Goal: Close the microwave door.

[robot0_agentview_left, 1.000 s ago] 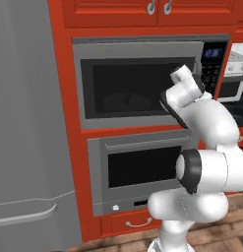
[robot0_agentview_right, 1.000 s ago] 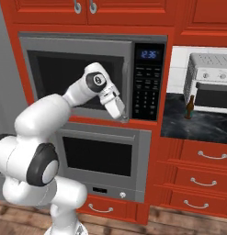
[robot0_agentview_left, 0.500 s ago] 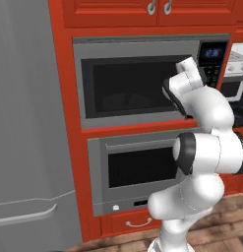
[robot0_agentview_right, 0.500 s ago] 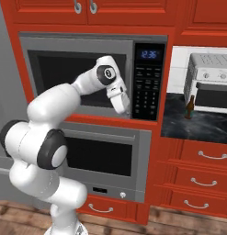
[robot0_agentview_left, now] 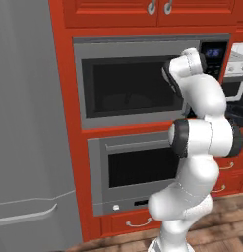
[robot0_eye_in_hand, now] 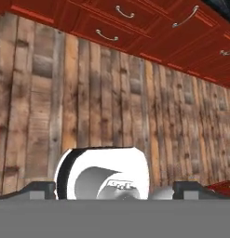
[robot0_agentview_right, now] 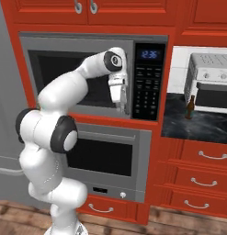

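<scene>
Up front, fingers: I see two dark fingertips (robot0_eye_in_hand: pixel 39 188) low in the hand view, set wide apart, nothing between them.
Gripper: gripper (robot0_agentview_right: pixel 120 106) hangs pointing down, just in front of the right edge of the microwave door (robot0_agentview_right: pixel 64 78); touching or just off it, can't tell.
Hand camera: looks down at the wood floor (robot0_eye_in_hand: pixel 111 97) and the red drawers (robot0_eye_in_hand: pixel 135 23), so no help on contact.
Door: microwave door (robot0_agentview_left: pixel 130 88) looks flush with the microwave (robot0_agentview_right: pixel 94 75) face in both base views; I see no gap at its edge.
Handle: grey vertical bar should sit at the door's right edge; my hand covers that spot, so I can't make it out.
Key relation: door lies straight behind the fingers, toward the cabinet; its long axis runs left-right, the handle axis up-down, parallel to my fingers.
Keypad: black strip with blue digits (robot0_agentview_right: pixel 150 82) sits just right of the gripper.
Around: grey oven (robot0_agentview_right: pixel 103 158) below the microwave, fridge (robot0_agentview_left: pixel 29 123) at left, bottle (robot0_agentview_right: pixel 190 107) on the counter at right, well apart from the arm.
Progress: I judge the door shut or nearly so; little left but a last press inward or backing off.
Risk: pushing on could drag the fingers onto the keypad.
</scene>
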